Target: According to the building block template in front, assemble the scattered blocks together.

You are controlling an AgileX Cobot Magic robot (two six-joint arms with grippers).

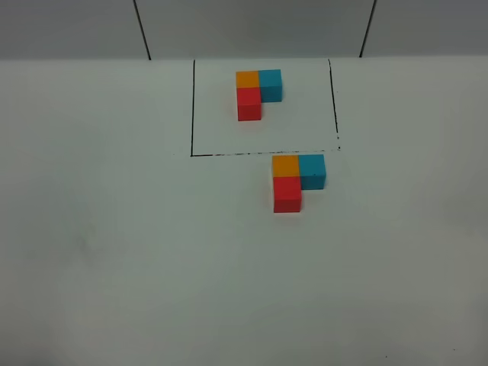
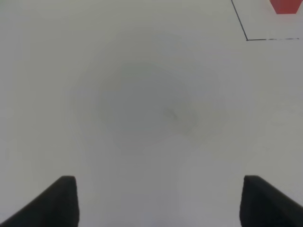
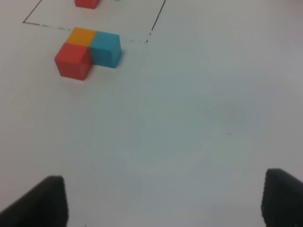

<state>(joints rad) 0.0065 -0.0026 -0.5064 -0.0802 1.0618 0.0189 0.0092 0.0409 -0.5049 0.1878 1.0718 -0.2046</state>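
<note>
The building block template (image 1: 249, 91) lies at the back inside a thin black drawn outline (image 1: 192, 107): orange at the corner, blue to its right, red in front. Just in front of the outline, the scattered blocks sit joined in the same L: orange (image 1: 285, 165), blue (image 1: 312, 169), red (image 1: 287, 194). The right wrist view shows this trio too: orange (image 3: 81, 36), blue (image 3: 105, 48), red (image 3: 73, 59). My right gripper (image 3: 163, 201) is open, well back from them. My left gripper (image 2: 158, 203) is open over bare table. Neither arm shows in the exterior high view.
The white table (image 1: 114, 267) stretches wide around the blocks. A grey wall with two dark seams (image 1: 142, 30) stands behind it. In the left wrist view a corner of the outline (image 2: 247, 39) and part of the template's red cube (image 2: 286, 5) show.
</note>
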